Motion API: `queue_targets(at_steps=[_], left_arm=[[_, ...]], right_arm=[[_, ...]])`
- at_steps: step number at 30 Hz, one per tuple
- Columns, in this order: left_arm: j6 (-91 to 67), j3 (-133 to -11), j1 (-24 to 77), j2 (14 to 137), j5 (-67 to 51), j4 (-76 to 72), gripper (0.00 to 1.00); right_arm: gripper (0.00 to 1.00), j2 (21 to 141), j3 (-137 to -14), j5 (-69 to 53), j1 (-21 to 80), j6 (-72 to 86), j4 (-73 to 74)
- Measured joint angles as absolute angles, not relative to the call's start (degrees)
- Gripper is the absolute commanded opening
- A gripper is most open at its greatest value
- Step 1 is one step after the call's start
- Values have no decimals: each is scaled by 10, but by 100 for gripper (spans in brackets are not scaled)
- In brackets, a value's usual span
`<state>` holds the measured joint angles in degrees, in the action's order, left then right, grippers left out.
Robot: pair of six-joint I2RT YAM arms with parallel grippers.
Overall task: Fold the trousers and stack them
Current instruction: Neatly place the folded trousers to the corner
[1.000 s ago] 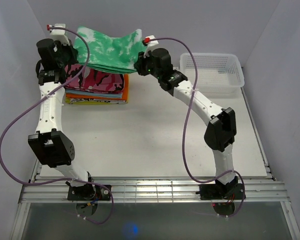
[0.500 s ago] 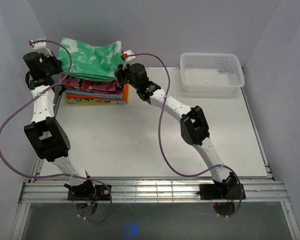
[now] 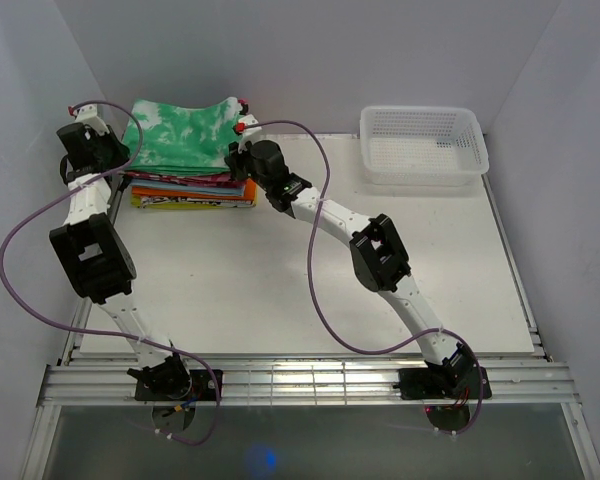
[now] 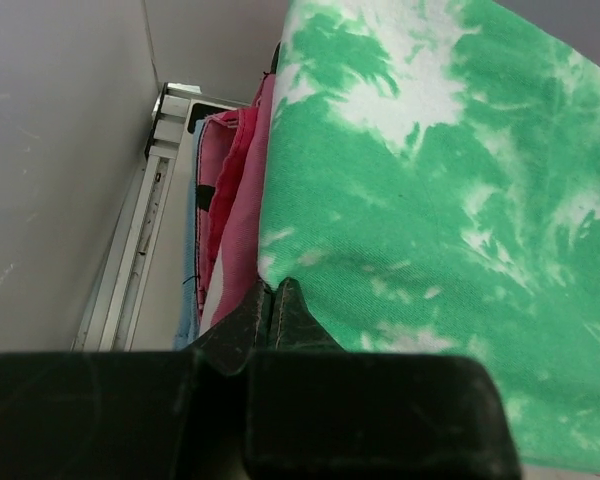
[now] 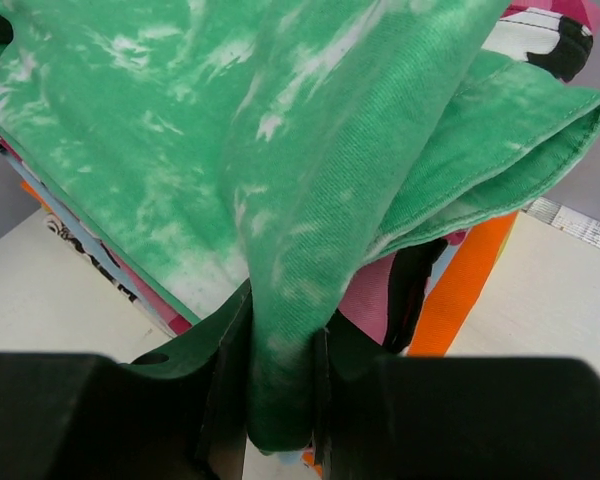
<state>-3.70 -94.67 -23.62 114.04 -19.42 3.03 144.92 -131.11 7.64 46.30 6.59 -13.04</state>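
The trousers [image 3: 180, 135], mint green with white blotches, lie folded on top of the clothes stack at the back left of the table. My left gripper [image 3: 121, 151] is at their left edge. In the left wrist view its jaws [image 4: 273, 293] are closed at the fabric's corner [image 4: 430, 200]. My right gripper [image 3: 236, 150] is at their right edge. In the right wrist view it [image 5: 280, 400] is shut on a thick fold of the green fabric [image 5: 180, 130], which hangs between the fingers.
Under the trousers lie a pink camouflage garment [image 3: 185, 178] and orange folded clothes [image 3: 200, 191]. The pink [image 4: 242, 190] and orange [image 5: 465, 285] layers also show in the wrist views. A white mesh basket [image 3: 423, 145] stands at the back right. The side wall is close to the left arm.
Both grippers have come down and moved left with the trousers. The fabric hung between them above the stack and now rests flat on it.
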Motion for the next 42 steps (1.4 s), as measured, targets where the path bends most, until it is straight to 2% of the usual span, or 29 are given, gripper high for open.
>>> queue_targets(at_steps=[2,3,5,6,7,9,10,12,14,15,16,18,22,27,33,36,42], left_arm=[[-37,-951,-236,1143,-196,32,0],[-37,-956,-236,1146,-197,36,8],[-36,-965,-237,1154,-194,41,20],[-36,-968,-238,1156,-192,43,27],[-37,-970,-239,1158,-191,45,40],[-37,-974,-243,1159,-185,50,55],[-37,-978,-246,1159,-183,54,69],[-36,-990,-252,1159,-178,64,80],[-32,-1007,-257,1159,-172,83,86],[-28,-1016,-259,1158,-169,94,87],[-24,-1024,-260,1157,-164,102,96],[-12,-1037,-262,1152,-157,120,98],[6,-1061,-263,1137,-150,173,98],[31,-1101,-264,1109,-161,260,98],[85,-1100,-246,1033,-220,359,98],[132,-1073,-175,992,-220,383,98],[179,-873,37,922,-230,379,98]], right_arm=[[34,1449,-1311,78,463,64,-131],[46,1449,-1311,78,463,63,-131],[58,1449,-1310,91,463,54,-136],[62,1449,-1310,100,461,51,-140],[62,1449,-1310,107,458,47,-144],[66,1449,-1310,117,453,41,-148],[67,1448,-1310,120,449,39,-148],[71,1444,-1306,125,442,37,-148],[74,1434,-1299,129,435,36,-145],[84,1426,-1293,130,430,35,-142],[87,1417,-1287,131,426,35,-137],[95,1392,-1273,134,416,31,-128],[98,1320,-1238,135,390,25,-116],[90,1191,-1151,132,362,17,-100],[90,1044,-1031,115,340,-1,-51],[90,971,-942,111,321,-18,-8],[90,800,-695,112,269,-71,73]])
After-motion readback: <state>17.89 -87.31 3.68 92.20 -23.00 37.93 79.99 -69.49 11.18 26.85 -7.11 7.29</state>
